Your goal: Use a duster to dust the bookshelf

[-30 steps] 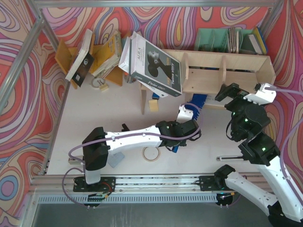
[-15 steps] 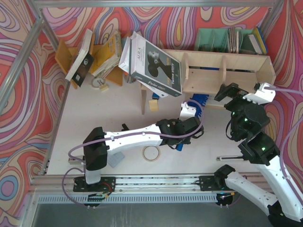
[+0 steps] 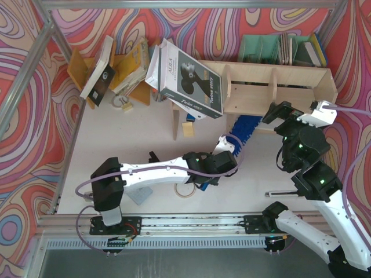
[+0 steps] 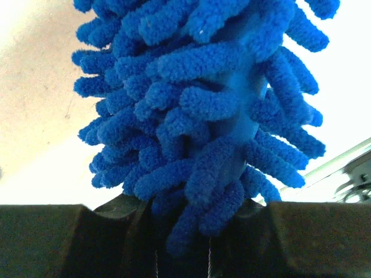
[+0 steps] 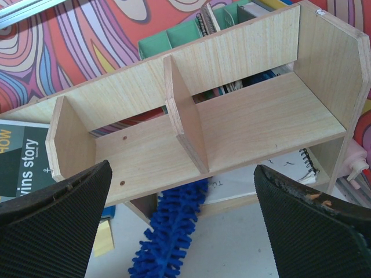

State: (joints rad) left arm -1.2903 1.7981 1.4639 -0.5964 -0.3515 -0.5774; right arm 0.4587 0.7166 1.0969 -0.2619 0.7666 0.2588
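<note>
The bookshelf [image 3: 278,87] is a pale plywood unit at the back right; the right wrist view shows its dividers and upper shelf [image 5: 232,127]. My left gripper [image 3: 228,146] is shut on the duster [image 3: 245,126], whose fluffy blue head slants up and right under the upper shelf. In the left wrist view the duster [image 4: 203,104] fills the frame, rising from between the dark fingers of the left gripper [image 4: 197,231]. The duster [image 5: 174,231] reaches in below the shelf board. My right gripper [image 5: 181,174] hangs open in front of the bookshelf, holding nothing.
A large book [image 3: 188,81] leans on the bookshelf's left end. An orange slanted rack [image 3: 116,69] with books stands back left, a teal organiser [image 3: 272,49] behind the shelf. A tape roll [image 3: 185,188] and yellow notes [image 3: 187,128] lie on the table. A spiral notebook [image 5: 278,174] lies under the shelf.
My left gripper has drawn back towards the near left, and more of the duster's blue head now shows in front of the shelf. The right arm has stayed put.
</note>
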